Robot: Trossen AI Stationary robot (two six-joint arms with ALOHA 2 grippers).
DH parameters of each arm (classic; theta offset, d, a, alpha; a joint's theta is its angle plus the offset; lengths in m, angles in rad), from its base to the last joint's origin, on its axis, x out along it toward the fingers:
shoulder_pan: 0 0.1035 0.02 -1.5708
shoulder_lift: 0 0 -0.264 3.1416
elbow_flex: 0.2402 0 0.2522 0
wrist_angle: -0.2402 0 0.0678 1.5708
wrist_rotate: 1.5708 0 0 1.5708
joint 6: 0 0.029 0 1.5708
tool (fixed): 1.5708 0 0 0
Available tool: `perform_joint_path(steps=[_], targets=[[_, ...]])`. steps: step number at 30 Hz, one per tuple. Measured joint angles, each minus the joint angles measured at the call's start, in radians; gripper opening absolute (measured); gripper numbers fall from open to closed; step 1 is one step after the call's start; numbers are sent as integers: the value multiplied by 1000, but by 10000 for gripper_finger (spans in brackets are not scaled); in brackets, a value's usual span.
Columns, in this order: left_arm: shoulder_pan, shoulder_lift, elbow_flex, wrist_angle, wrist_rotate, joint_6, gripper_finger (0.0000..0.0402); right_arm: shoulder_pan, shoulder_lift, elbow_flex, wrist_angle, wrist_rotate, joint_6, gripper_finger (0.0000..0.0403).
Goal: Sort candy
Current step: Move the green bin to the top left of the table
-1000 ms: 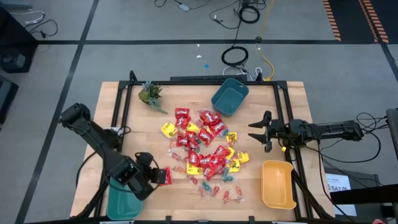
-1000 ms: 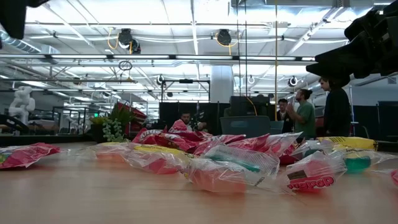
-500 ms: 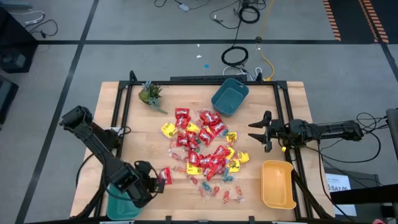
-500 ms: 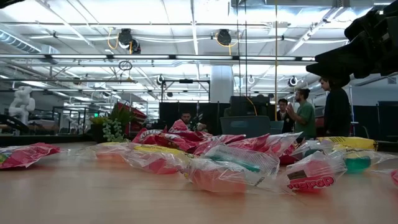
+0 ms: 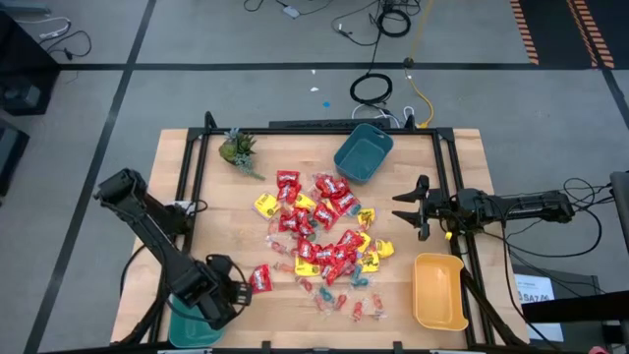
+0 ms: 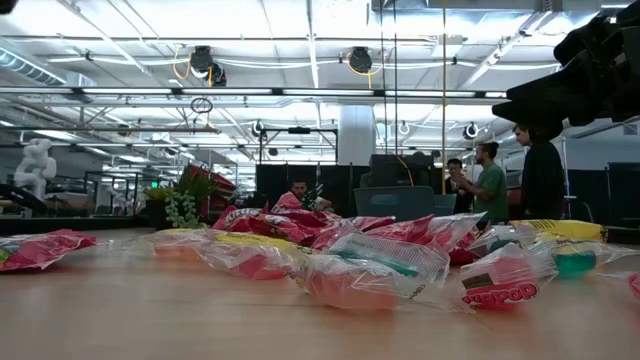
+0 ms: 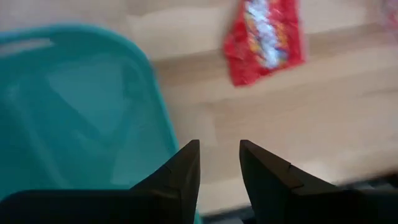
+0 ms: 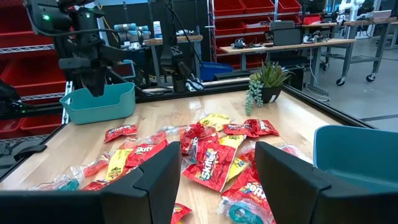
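Left gripper (image 5: 239,292) sits at the near-left corner of the table (image 5: 221,197), over the rim of a teal bin (image 7: 74,106). Its wrist view shows the 2 fingers (image 7: 180,177) slightly parted with bare wood between them, nothing pinched. 1 red packet (image 5: 260,279) lies flat on the wood just ahead of those fingertips, clear of the bin and apart from the gripper.

Right gripper (image 5: 401,208) hangs off to the far side, at the right edge of the table, fingers spread and empty, pointing at the candy pile (image 5: 319,241). Pile lies between the 2 grippers, mid-table: red and yellow packets heaped together, smaller twist-wrapped pieces scattered on its near edge.

A second, darker teal bin (image 5: 363,152) sits tilted beyond the pile, near the right gripper. An orange bin (image 5: 438,292) is on the near side of the right gripper. Small green plant (image 5: 236,148) stands at the far-left corner, well apart from both grippers.
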Motion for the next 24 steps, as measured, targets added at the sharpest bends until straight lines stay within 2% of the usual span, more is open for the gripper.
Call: perform_joint_path(steps=[4,15,24], targets=[[-11,47,0,0,57,-1,123,0,0,0,0,0,0,196],[-8,169,0,102,86,1,123,0,0,0,0,0,0,196],[-1,176,0,230,67,4,123,0,0,0,0,0,0,196]])
